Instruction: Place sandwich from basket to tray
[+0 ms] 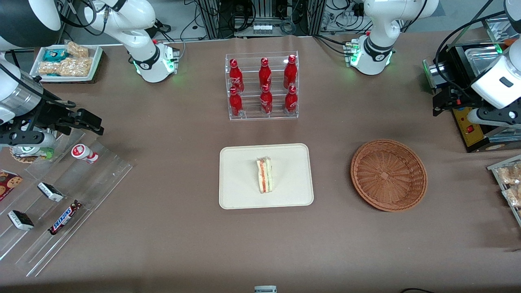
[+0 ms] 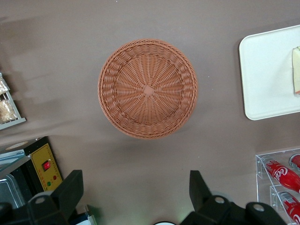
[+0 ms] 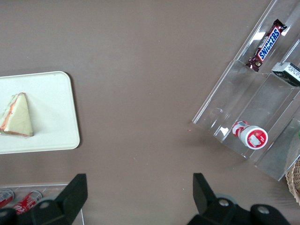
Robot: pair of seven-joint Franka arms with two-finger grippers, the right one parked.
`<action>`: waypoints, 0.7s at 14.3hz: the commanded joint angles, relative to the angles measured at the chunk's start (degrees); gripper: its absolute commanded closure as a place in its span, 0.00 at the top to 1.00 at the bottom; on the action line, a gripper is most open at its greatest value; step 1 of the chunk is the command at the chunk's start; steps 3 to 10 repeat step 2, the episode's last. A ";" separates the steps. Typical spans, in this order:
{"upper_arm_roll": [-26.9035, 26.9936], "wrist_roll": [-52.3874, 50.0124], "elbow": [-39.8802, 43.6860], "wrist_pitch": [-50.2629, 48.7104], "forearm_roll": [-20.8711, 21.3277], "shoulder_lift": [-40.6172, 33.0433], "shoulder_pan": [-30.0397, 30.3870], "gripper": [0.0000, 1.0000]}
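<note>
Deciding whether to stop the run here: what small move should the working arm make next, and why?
Probably none beyond holding or parking. The triangular white-bread sandwich already lies on the cream rectangular plastic tray, and the round brown wicker basket holds nothing. The left gripper hangs open and empty above the table, farther from the front camera than the basket.

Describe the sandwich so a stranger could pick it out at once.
Find the flat cream-beige rectangular plastic tray mid-table, nearer the front camera than the clear rack of red bottles. The small triangular white-bread sandwich lies alone on it, red-orange and green filling showing. The round brown wicker basket beside it is empty; the open gripper hovers above.
</note>
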 commanded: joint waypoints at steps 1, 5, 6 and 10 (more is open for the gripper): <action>-0.28 1.06 0.42 -1.15 -0.84 0.21 0.69 1.00; -0.36 1.06 0.42 -1.06 -0.84 0.30 0.60 1.00; -0.36 1.06 0.42 -1.06 -0.84 0.30 0.60 1.00; -0.36 1.06 0.42 -1.06 -0.84 0.30 0.60 1.00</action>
